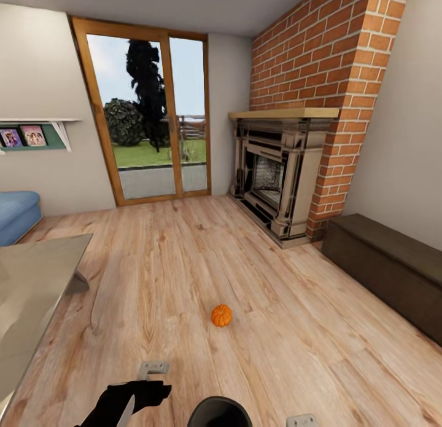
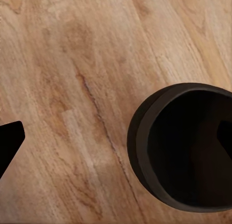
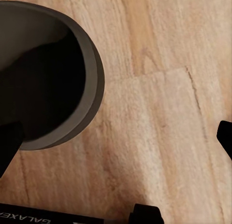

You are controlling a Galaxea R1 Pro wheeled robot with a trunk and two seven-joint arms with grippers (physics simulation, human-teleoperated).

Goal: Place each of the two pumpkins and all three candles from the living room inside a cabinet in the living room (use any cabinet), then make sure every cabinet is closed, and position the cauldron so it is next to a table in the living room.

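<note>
One orange pumpkin (image 1: 221,315) lies on the bare wooden floor in the middle of the room. The black cauldron (image 1: 219,413) stands on the floor right below me, and only its rim shows in the head view. My left gripper (image 2: 116,139) hangs open above the floor beside the cauldron (image 2: 186,147), one fingertip (image 2: 9,142) over the boards, the other over the pot's dark inside. My right gripper (image 3: 116,139) is open too, with the cauldron (image 3: 94,79) at one side. The dark-brown cabinet (image 1: 393,264) runs along the right wall, its fronts shut. The table (image 1: 31,285) stands at the left.
A brick chimney with a stone fireplace (image 1: 276,175) fills the far right corner. A glass patio door (image 1: 150,117) is in the back wall. A blue sofa (image 1: 17,213) sits at the far left under a wall shelf (image 1: 34,135).
</note>
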